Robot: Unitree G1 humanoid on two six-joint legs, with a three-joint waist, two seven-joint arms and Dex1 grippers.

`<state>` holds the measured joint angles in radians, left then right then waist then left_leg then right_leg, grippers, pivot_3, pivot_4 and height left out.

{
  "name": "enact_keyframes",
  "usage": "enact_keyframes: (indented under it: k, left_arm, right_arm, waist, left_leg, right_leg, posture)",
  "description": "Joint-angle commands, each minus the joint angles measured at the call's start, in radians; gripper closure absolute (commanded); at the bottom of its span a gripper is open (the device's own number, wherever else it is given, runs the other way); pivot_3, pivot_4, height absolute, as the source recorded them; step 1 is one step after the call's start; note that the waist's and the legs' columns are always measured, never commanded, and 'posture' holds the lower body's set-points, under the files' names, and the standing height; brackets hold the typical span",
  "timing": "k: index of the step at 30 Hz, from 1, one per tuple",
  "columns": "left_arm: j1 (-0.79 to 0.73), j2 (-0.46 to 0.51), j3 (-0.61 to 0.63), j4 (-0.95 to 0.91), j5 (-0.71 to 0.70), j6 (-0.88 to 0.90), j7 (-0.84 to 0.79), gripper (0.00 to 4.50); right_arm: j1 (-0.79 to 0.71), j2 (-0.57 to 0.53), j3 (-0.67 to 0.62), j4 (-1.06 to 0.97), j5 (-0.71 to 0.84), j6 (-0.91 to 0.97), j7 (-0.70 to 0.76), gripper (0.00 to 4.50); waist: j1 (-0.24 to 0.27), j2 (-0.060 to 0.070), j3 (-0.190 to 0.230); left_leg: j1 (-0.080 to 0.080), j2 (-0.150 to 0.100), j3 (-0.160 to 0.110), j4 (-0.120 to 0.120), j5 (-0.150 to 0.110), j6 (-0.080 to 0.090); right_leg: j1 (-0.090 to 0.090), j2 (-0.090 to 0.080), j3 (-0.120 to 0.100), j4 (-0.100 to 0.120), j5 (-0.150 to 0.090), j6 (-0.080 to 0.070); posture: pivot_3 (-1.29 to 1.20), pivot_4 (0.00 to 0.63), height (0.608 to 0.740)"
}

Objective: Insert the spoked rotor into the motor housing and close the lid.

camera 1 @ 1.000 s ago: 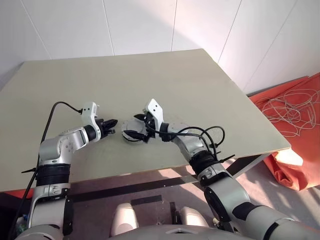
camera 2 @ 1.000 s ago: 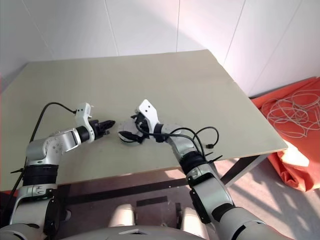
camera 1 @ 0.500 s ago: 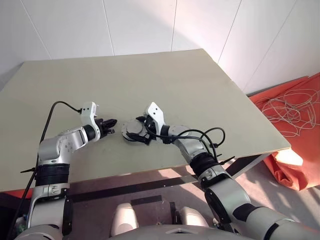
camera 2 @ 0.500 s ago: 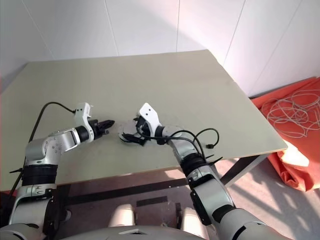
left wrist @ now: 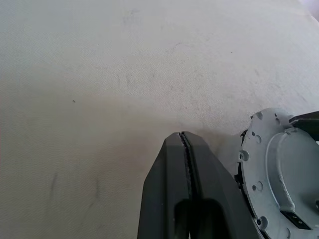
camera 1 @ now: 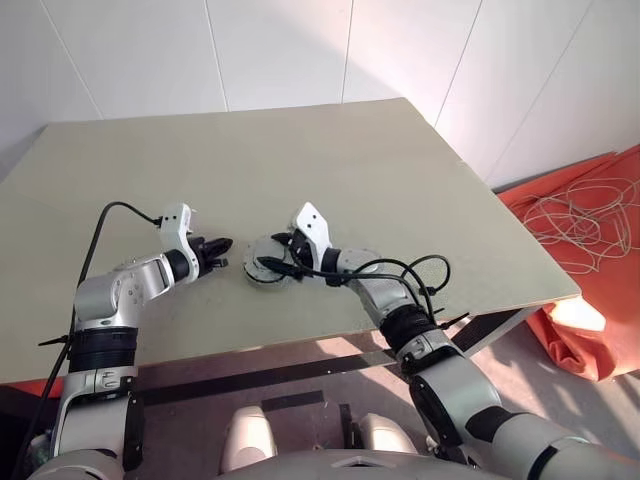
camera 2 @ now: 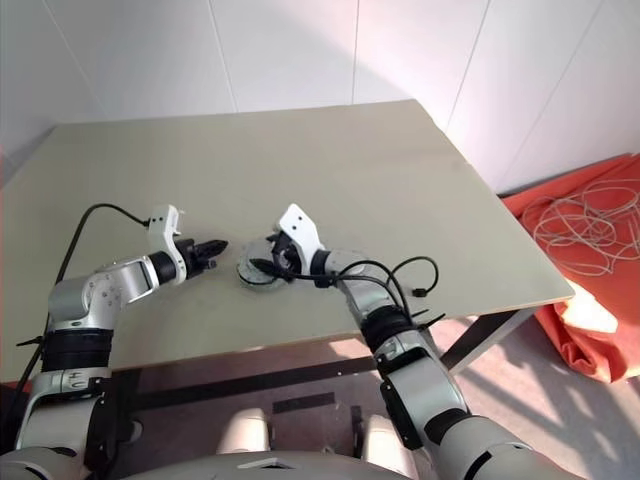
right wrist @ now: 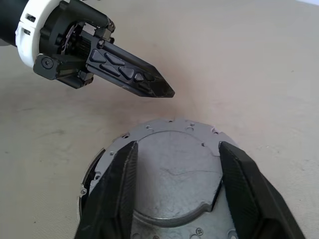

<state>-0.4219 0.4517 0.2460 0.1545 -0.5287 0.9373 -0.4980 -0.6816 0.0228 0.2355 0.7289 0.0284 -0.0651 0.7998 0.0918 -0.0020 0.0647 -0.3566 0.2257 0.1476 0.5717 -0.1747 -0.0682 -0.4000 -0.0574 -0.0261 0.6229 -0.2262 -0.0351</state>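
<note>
The motor housing [right wrist: 174,174] lies on the table [camera 1: 350,160] near its front edge. It is a round silvery drum [camera 1: 260,270] with a flat grey face up, small holes round the rim and a raised plate in the middle. My right gripper [right wrist: 177,145] reaches over it from the right, its two black fingers [right wrist: 122,174] pressed against opposite edges of that raised plate. My left gripper [camera 1: 222,246] is shut and empty, its tip [left wrist: 182,135] a short way left of the housing rim [left wrist: 259,164] and apart from it. The spoked rotor is hidden; the flat grey face is the lid.
A black cable [camera 1: 425,268] loops above the table beside my right forearm. The table's front edge [camera 1: 300,345] runs just below both arms. On the floor to the right lies an orange cloth [camera 1: 600,300] with tangled white cords [camera 1: 585,225]. White wall panels stand behind the table.
The right gripper's fingers have closed in from wide apart onto the lid's raised plate, and the hand has tipped slightly. The left arm has kept still, shut.
</note>
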Motion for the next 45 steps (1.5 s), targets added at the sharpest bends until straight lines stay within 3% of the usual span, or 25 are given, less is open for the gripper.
enact_keyframes:
  k: [1,13,16,21,22,45]
  left_arm:
    - [-0.004,0.026,0.031,-0.021,-0.019,0.003,-0.015,4.50]
    - [0.001,0.029,0.037,-0.012,-0.015,0.004,-0.018,4.50]
    - [0.001,0.030,0.036,-0.011,-0.014,0.003,-0.019,4.50]
    - [0.001,0.031,0.035,-0.010,-0.012,0.000,-0.019,4.50]
    - [0.001,0.031,0.035,-0.010,-0.011,-0.001,-0.019,4.50]
    - [0.007,0.036,0.045,-0.012,-0.008,-0.006,-0.014,4.50]
  right_arm:
    - [-0.009,-0.006,-0.001,0.006,-0.005,-0.006,0.003,2.50]
    - [-0.004,-0.011,-0.020,-0.041,0.044,0.070,0.072,2.50]
    - [0.009,-0.012,-0.014,-0.071,0.049,0.083,0.098,1.93]
    - [0.021,-0.014,-0.008,-0.097,0.045,0.098,0.115,0.19]
    - [0.022,-0.015,-0.005,-0.098,0.041,0.101,0.113,0.02]
    - [0.000,-0.019,0.020,0.018,-0.033,0.009,0.035,0.02]
  waist:
    - [0.000,0.000,0.000]
    - [0.000,0.000,0.000]
    - [0.000,0.000,0.000]
    - [0.000,0.000,0.000]
    - [0.000,0.000,0.000]
    - [0.000,0.000,0.000]
  left_leg:
    - [0.000,0.000,0.000,0.000,0.000,0.000]
    - [0.000,0.000,0.000,0.000,0.000,0.001]
    - [0.000,0.000,0.000,0.000,-0.001,0.001]
    - [0.000,0.000,0.000,0.000,-0.001,0.001]
    - [0.000,0.000,0.000,0.000,-0.001,0.001]
    - [0.001,0.000,0.000,0.000,-0.001,0.001]
  right_leg:
    - [0.000,0.000,0.000,0.000,0.000,0.000]
    - [0.000,0.000,0.000,0.000,0.000,0.000]
    - [0.000,0.000,0.000,-0.001,0.000,0.000]
    - [0.000,0.000,0.000,-0.001,0.000,0.000]
    - [0.000,0.000,0.000,-0.001,0.000,0.000]
    - [0.001,0.000,0.000,0.000,0.000,0.000]
  posture:
    - [0.00,0.000,0.740]
    - [0.00,0.000,0.740]
    - [0.00,0.000,0.740]
    - [0.00,0.000,0.740]
    - [0.00,0.000,0.740]
    - [0.00,0.000,0.740]
